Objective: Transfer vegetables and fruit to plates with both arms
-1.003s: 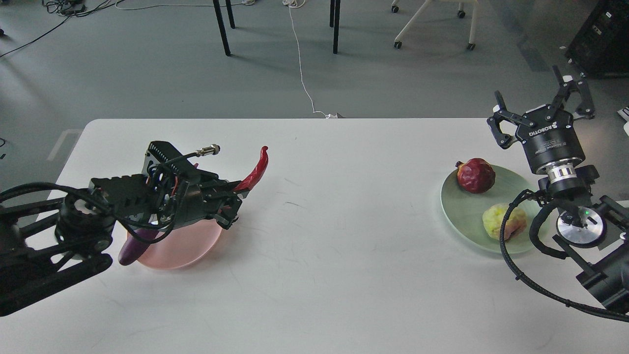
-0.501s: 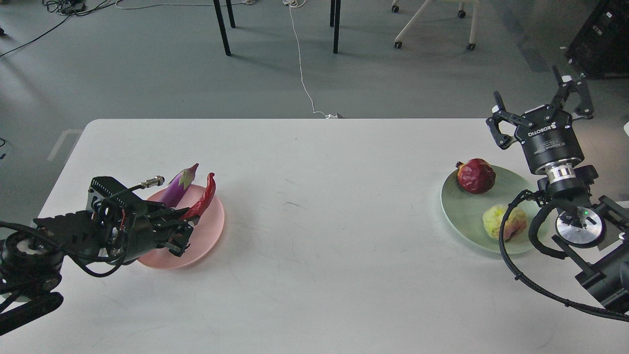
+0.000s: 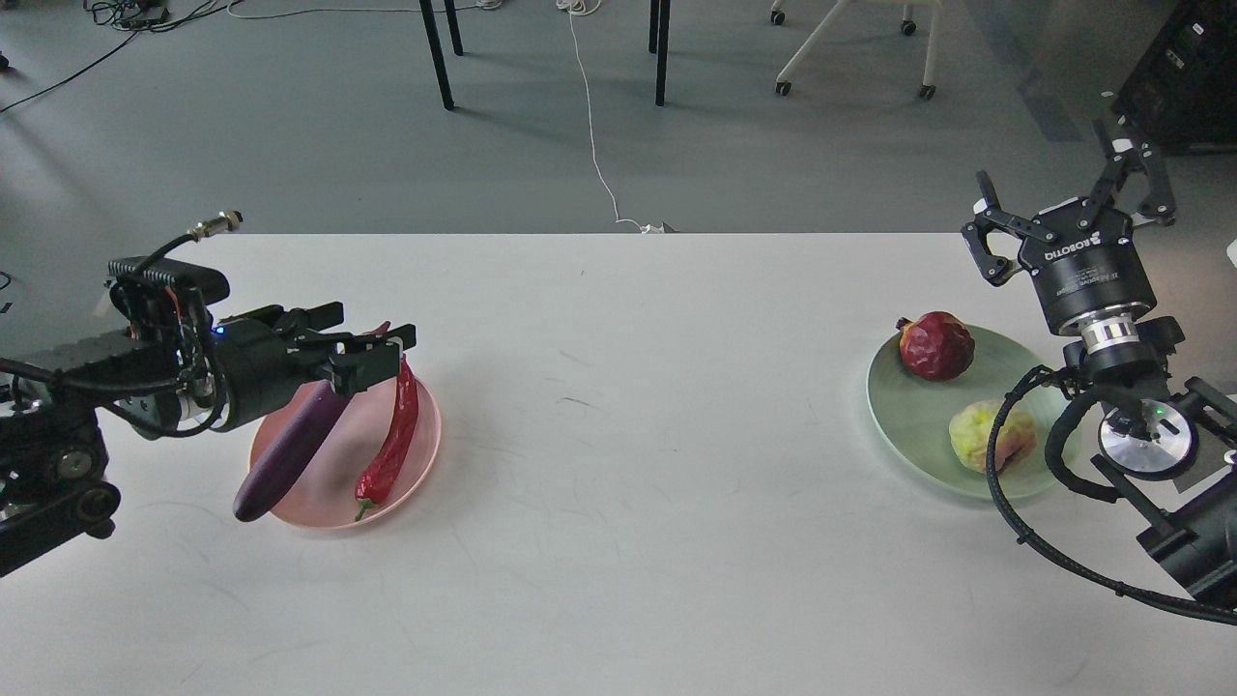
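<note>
The purple eggplant lies slantwise on the pale pink plate, its rounded end hanging over the plate's front left rim. The red chili pepper lies beside it on the plate's right half. My left gripper is open and empty, hovering over the plate's far edge. The dark red pomegranate and the yellow-green fruit sit on the mint green plate. My right gripper is open and empty, raised beyond that plate near the table's far right corner.
Both plates stand on a white table. A black cable loop from my right arm hangs over the green plate's right side. Beyond the far edge are grey floor, black furniture legs and a white cord.
My left gripper brought the chili over the pink plate, let it go beside the eggplant, opened, and drew back left and up. My right gripper barely moved.
</note>
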### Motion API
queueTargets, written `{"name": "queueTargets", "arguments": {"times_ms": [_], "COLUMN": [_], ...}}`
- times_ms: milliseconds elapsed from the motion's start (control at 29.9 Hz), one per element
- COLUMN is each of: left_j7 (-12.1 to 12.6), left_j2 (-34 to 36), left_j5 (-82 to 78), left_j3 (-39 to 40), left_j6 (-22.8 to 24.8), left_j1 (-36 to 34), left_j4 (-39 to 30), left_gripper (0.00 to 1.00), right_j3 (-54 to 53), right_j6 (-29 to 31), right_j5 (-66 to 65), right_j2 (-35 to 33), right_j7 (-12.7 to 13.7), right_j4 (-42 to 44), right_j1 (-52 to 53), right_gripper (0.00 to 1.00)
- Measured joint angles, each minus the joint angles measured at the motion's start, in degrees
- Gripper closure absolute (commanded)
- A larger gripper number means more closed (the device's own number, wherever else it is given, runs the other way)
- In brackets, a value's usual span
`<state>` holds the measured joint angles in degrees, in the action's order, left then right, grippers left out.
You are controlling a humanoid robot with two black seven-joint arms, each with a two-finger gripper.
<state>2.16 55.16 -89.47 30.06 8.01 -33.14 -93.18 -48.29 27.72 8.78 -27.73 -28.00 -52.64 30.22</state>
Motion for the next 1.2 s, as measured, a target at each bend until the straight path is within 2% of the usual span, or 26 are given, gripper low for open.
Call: {"name": "queueTargets", "arguments": {"times_ms": [301,434,535,602,702,769,936,1103,1203], "left_j7": [-0.39,-0.39,-0.35,-0.33,-0.32,-0.33,-0.38,-0.52,-1.53], "left_j2": [-14.99,-24.18,-28.51,-30.11,-32.51,-34.01,-35.89,-36.28,-37.37], "left_j5": [38.62,51.78,58.50,63.03,70.96,74.20,77.73,80.45,80.72], "left_j3": [16.72,24.17,29.29,31.75,35.47,38.20,41.96,42.11,42.10], "left_j6": [-0.41,-0.76,-0.25,0.07,0.36,0.80,4.25,6.73,7.28], "left_j1": [-0.24,-0.24,-0.24,-0.16,-0.12,-0.16,-2.06,-2.34,-2.34], "left_j4": [6.69,12.73,17.42,20.11,25.47,29.28,36.53,40.24,41.58], "left_gripper": [0.03,0.03,0.03,0.03,0.03,0.03,0.03,0.03,0.02], "right_j3": [-3.40,-3.53,-2.76,-2.84,-3.69,-4.21,-6.52,-8.78,-8.61], "right_j6": [-8.01,-8.75,-7.68,-7.09,-6.52,-5.80,-3.97,-3.62,-3.48], "right_j5": [0.00,0.08,0.08,0.07,0.34,0.49,0.57,0.62,0.60], "right_j2": [0.86,0.99,1.33,1.62,2.44,3.79,8.19,9.04,9.08], "right_j7": [0.01,0.01,0.29,2.38,7.35,9.05,9.91,9.58,9.45], "right_j4": [0.10,0.48,0.73,0.98,2.16,4.03,10.53,11.72,11.75], "right_j1": [3.84,5.55,6.00,6.21,6.77,6.96,9.30,9.40,9.34], "right_gripper": [0.01,0.01,0.01,0.01,0.01,0.01,0.01,0.01,0.01]}}
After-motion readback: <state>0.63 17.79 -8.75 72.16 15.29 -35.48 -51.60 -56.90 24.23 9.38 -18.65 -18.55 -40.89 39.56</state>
